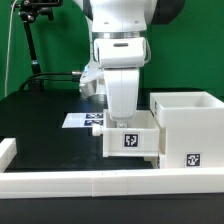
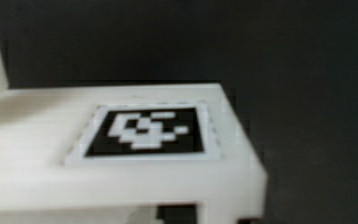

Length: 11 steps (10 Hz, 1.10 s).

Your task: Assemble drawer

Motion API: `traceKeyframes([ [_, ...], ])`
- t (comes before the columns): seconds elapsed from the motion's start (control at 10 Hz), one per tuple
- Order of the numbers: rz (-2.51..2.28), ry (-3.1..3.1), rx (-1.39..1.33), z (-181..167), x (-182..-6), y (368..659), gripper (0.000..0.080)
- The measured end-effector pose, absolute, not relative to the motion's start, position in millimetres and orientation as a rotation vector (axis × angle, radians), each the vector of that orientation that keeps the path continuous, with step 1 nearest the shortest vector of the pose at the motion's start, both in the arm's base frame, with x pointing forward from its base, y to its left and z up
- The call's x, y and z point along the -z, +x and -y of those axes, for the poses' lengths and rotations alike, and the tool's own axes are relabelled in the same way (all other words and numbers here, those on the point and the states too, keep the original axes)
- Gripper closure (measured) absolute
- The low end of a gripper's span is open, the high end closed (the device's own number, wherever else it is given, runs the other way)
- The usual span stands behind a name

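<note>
A small white drawer box [image 1: 132, 142] with a black-and-white tag on its front is held up off the black table, touching the larger white open box [image 1: 187, 128] on the exterior view's right. My gripper [image 1: 124, 123] is straight above the small box, down at its top edge, and its fingertips are hidden behind the part. In the wrist view the small drawer box [image 2: 123, 160] fills the picture very close up, with its tag [image 2: 146, 132] in the middle. A dark bit of the fingers [image 2: 176, 214] shows at the picture's edge against the white part. The gripper looks shut on it.
The marker board [image 1: 84, 119] lies flat behind the small box. A long white rail [image 1: 100, 183] runs along the table's front, with a white block [image 1: 6, 150] at the exterior view's left. A black stand [image 1: 35, 40] and cables are at the back left.
</note>
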State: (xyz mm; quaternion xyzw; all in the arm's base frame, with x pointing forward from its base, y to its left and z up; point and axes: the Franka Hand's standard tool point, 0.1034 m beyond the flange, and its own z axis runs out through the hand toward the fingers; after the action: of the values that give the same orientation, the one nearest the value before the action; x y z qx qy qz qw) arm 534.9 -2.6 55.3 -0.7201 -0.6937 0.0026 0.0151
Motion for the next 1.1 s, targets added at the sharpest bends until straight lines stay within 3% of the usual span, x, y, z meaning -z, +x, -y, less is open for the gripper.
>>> traceKeyframes([
  [1.1,2.118,-2.255,-0.036,-1.3,-60.6,539.2,0.0757],
])
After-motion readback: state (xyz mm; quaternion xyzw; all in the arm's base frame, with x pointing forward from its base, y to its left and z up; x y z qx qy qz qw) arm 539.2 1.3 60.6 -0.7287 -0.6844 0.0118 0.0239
